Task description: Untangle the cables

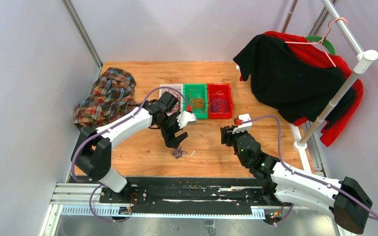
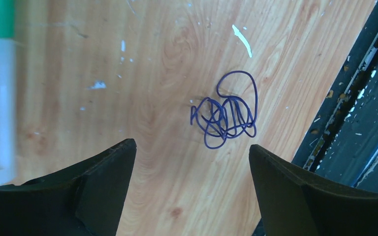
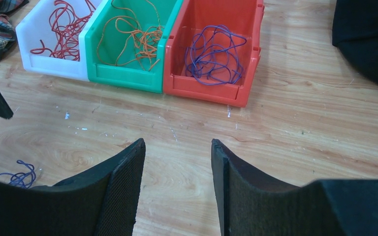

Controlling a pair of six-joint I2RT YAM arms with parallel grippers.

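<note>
Left claw (image 2: pixel 191 150) hangs spread and empty above a loose purple cable (image 2: pixel 225 115) on the bench (image 2: pixel 152 73), on the near side of the white bin. Right claw (image 3: pixel 177 147), spread and empty, faces the red bin. Judged step: collecting the stray. The next move calls for a straight descent onto the tangle.

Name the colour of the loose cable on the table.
The loose cable is purple, clearest in the left wrist view.

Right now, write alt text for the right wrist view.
Three bins in a row on a wooden table: white bin with red cables, green bin with orange cables, red bin with purple cables. The open right gripper fills the foreground.
</note>
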